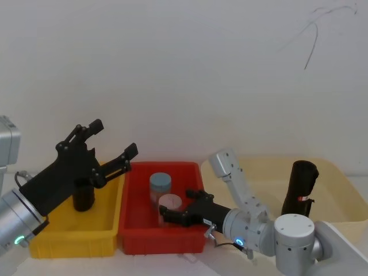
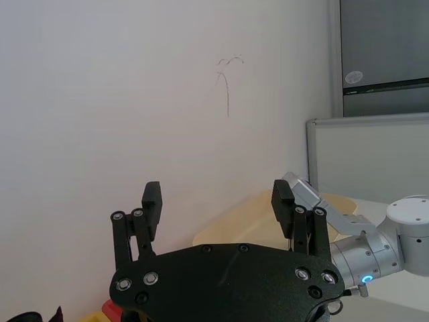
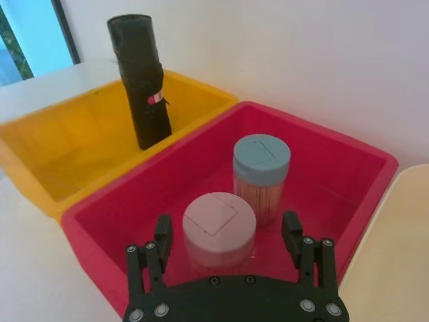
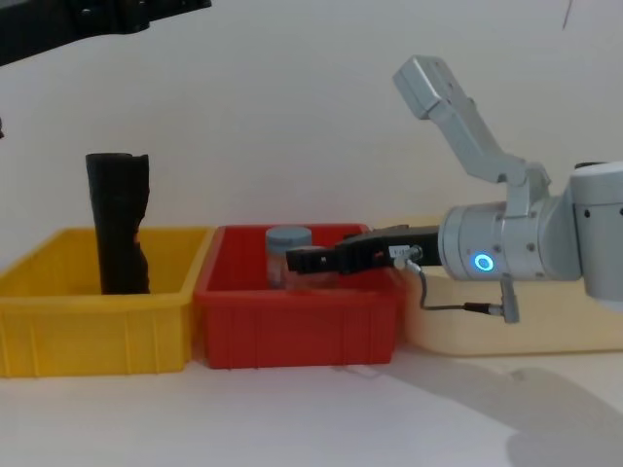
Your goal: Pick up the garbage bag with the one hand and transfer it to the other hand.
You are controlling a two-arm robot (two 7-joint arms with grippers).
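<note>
The garbage bag [image 3: 141, 80], a thick black roll with a small red-and-white label, stands upright in the yellow bin [image 3: 60, 154]. It also appears in the head view [image 1: 83, 195] and the chest view [image 4: 119, 224]. My left gripper [image 1: 114, 138], on the green-lit arm, hangs open and empty above that bin, clear of the roll; its fingers [image 2: 152, 198] point at the wall. My right gripper [image 1: 177, 205], on the blue-lit arm, is open low over the red bin [image 1: 138, 230], with its fingers [image 3: 163, 231] on either side of a pink-lidded jar [image 3: 219, 218].
A blue-lidded jar [image 3: 261, 157] stands behind the pink-lidded one in the red bin. A cream tray [image 1: 339, 178] at the right holds another upright black roll [image 1: 302, 178]. The wall rises close behind the bins.
</note>
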